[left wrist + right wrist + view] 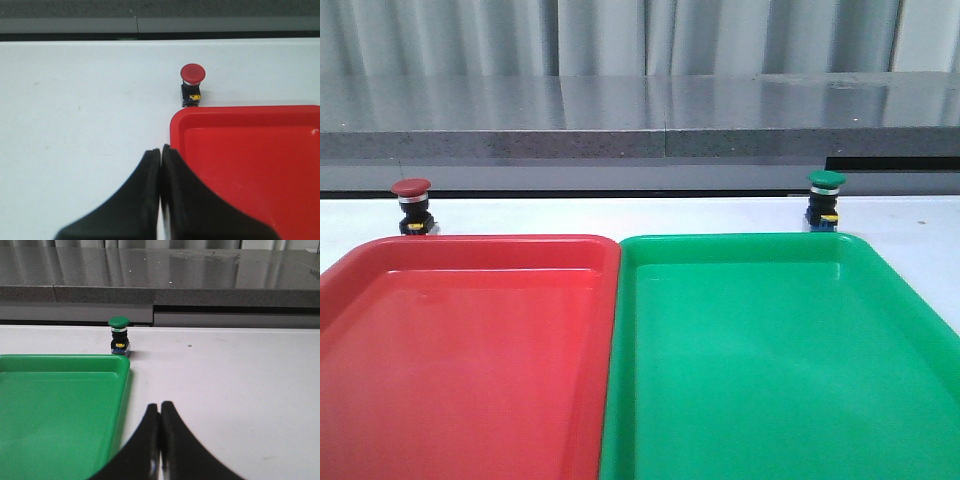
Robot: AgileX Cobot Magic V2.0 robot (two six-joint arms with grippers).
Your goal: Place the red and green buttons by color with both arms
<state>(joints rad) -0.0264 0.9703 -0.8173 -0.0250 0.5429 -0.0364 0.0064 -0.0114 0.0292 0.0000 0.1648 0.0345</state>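
The red button (pixel 412 206) stands upright on the white table just behind the red tray's (pixel 380 262) far left corner; it also shows in the left wrist view (pixel 192 82). The green button (pixel 825 198) stands upright behind the green tray's (pixel 740 245) far right corner, and shows in the right wrist view (pixel 119 333). My left gripper (pixel 160 151) is shut and empty, well short of the red button, beside the red tray's corner (pixel 176 125). My right gripper (pixel 160 406) is shut and empty, beside the green tray's edge (pixel 122 390). Neither gripper shows in the front view.
The two trays lie side by side, touching, red on the left and green on the right, both with nothing in them. A grey stone ledge (pixel 640 125) runs along the table's far edge behind the buttons.
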